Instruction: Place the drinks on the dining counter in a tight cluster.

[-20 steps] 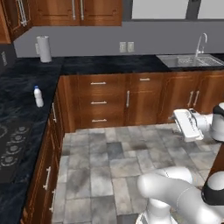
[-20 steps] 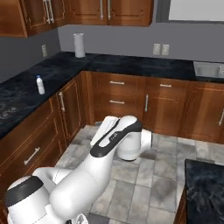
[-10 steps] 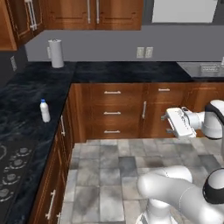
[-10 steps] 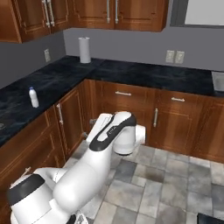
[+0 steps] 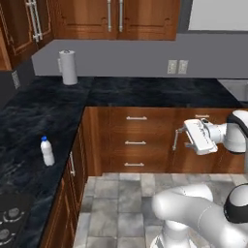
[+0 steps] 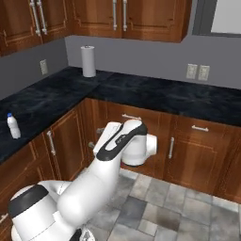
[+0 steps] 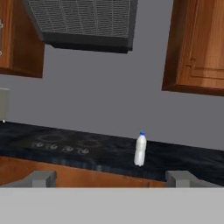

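Note:
One of the drinks, a small white bottle (image 5: 47, 151) with a blue cap, stands upright on the narrow black counter (image 5: 29, 126) along the left wall, just beyond the cooktop (image 5: 9, 224). The right base view has the bottle (image 6: 12, 126) at its far left. My gripper (image 5: 177, 138) hangs open and empty over the floor, well to the right of the bottle and pointing toward it. In the hand view the bottle (image 7: 140, 149) stands a little right of centre, far off, between the two wide-apart fingertips (image 7: 41, 178). The dining counter is out of view.
A paper towel roll (image 5: 68, 67) stands in the back corner of the L-shaped black counter. Brown cabinets with silver handles (image 5: 136, 142) run under it, with wall cabinets above. A range hood (image 7: 83, 24) hangs over the cooktop (image 7: 65, 146). Grey tiled floor (image 5: 121, 203) lies between.
The whole picture has shifted in both base views, so the base has moved and the bottle's counter now looks closer. The gripper has stayed open and empty.

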{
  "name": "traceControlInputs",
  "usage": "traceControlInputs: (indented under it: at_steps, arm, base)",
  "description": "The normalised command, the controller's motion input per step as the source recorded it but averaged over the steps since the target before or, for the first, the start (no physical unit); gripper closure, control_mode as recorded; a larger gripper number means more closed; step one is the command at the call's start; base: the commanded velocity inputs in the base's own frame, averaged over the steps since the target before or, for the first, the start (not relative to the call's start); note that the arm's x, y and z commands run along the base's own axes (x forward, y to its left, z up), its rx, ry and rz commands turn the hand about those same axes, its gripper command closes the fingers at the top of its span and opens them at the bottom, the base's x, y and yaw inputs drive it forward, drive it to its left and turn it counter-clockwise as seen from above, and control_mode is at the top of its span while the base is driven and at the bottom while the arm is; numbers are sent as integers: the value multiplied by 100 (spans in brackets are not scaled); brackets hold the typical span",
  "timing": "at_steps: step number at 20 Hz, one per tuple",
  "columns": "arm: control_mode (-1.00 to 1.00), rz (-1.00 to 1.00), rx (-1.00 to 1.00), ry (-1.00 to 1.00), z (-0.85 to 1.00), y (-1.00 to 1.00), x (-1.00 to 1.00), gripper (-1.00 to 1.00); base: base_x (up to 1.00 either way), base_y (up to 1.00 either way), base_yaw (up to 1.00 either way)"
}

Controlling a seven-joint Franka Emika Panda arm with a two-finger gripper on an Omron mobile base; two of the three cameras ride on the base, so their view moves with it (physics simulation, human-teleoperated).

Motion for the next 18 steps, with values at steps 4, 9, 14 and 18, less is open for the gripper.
traceControlInputs:
  at_steps: [4, 9, 14, 18]
  arm:
    - [100, 0, 0, 0, 0, 0, 0, -100]
    - [100, 0, 0, 0, 0, 0, 0, -100]
    - [100, 0, 0, 0, 0, 0, 0, -100]
    - [100, 0, 0, 0, 0, 0, 0, -100]
  base:
    - [94, 10, 19]
    - [93, 8, 25]
    - [75, 11, 45]
    - [56, 16, 59]
